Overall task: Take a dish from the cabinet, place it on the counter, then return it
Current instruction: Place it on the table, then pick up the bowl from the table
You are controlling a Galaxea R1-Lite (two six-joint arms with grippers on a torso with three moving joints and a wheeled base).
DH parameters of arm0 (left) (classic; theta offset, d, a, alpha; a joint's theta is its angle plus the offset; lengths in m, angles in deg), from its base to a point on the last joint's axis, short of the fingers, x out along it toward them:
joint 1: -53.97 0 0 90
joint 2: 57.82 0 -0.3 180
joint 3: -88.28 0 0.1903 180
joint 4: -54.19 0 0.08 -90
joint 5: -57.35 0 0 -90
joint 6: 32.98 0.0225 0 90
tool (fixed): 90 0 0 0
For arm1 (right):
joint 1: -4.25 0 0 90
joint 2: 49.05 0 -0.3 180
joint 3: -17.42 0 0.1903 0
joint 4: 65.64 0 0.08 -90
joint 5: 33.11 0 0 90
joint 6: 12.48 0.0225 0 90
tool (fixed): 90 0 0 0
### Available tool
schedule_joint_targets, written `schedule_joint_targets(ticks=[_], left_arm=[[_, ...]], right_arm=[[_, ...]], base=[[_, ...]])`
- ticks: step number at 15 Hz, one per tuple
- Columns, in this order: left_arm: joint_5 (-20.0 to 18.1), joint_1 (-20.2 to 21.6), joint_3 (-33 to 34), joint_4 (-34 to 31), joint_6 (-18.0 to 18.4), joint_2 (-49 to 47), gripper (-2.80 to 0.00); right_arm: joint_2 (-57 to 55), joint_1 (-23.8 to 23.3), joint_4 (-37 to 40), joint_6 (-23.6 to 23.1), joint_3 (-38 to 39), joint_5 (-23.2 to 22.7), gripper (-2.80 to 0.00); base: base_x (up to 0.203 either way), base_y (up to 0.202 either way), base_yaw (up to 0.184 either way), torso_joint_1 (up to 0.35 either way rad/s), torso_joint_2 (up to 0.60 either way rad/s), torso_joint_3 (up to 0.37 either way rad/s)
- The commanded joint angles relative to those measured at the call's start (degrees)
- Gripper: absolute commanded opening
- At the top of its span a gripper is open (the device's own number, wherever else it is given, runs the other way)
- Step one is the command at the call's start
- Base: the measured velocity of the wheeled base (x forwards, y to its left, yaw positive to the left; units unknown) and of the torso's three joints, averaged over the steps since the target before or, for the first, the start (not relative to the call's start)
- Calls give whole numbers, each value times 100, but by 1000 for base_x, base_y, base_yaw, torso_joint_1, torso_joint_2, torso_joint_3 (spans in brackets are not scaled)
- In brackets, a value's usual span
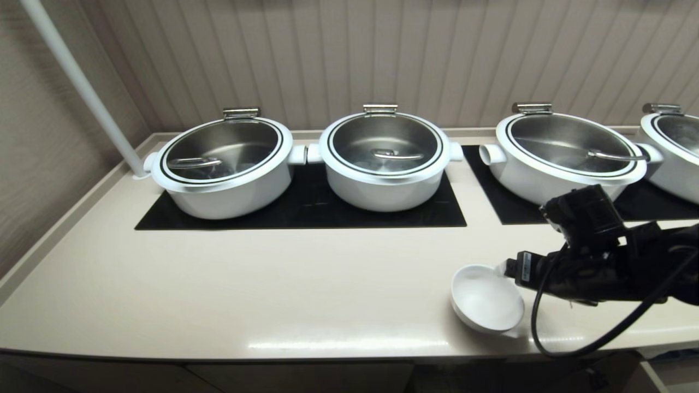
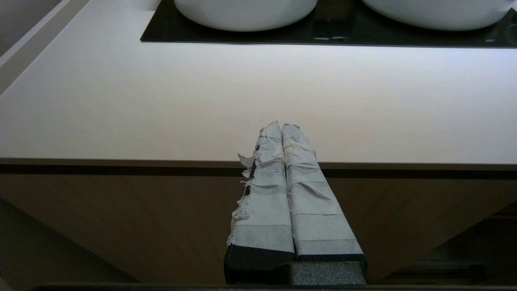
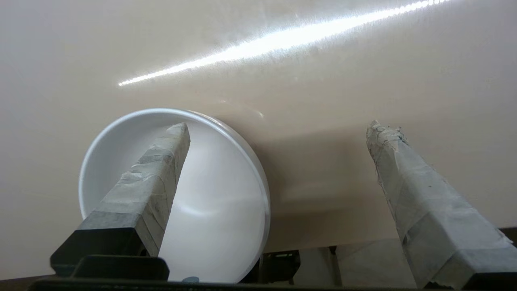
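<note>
Four big white pots with glass lids stand along the back of the bench (image 1: 273, 284), though the fourth pot (image 1: 674, 155) is cut off by the edge of sight, so only three are whole: the left pot (image 1: 224, 166), the middle pot (image 1: 385, 158) and the third pot (image 1: 562, 155). Two black inset panels lie under them; the left panel (image 1: 306, 210) carries two pots, and the right panel (image 1: 505, 202) runs out of view behind the arm. One dish (image 1: 486, 299), a small white bowl, sits near the front edge of the bench towards the right, seemingly tipped a little on its side. The right tool (image 3: 278, 127) hangs over it with its two taped fingers (image 3: 161, 169) spread wide and holding nothing; one finger reaches over the bowl's hollow, the other stands clear beside it. Whether that finger touches the bowl I cannot make out. From the head view the tool's tips are mostly hidden by its own black body and cable. The left tool (image 2: 281, 126) waits low in front of the bench edge, its fingers pressed together, empty. Of the cabinet (image 2: 121, 218) a plain front strip and, at the right, a dark open part show below the bench top.
</note>
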State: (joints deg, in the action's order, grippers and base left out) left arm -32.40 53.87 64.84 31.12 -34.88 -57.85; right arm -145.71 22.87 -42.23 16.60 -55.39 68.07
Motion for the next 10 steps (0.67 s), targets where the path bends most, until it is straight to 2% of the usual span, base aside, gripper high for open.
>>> schedule_joint_targets(ticks=[1, 2, 3, 7, 10], left_arm=[[2, 1, -1, -3, -3, 2, -280], [3, 7, 1, -3, -3, 2, -280], [2, 1, -1, 6, -3, 2, -280], [2, 1, -1, 6, -3, 2, -280], [2, 1, -1, 5, -3, 2, -280]], right_arm=[[273, 9, -276, -504, 56, 24, 0], [381, 9, -380, -757, 98, 52, 0], [494, 16, -521, -982, 172, 85, -280], [924, 12, -1348, -1646, 711, 84, -280], [1336, -82, -1652, -1808, 1183, 119, -280]], base=[[0, 0, 0, 0, 0, 0], [0, 0, 0, 0, 0, 0], [0, 0, 0, 0, 0, 0], [0, 0, 0, 0, 0, 0], [0, 0, 0, 0, 0, 0]])
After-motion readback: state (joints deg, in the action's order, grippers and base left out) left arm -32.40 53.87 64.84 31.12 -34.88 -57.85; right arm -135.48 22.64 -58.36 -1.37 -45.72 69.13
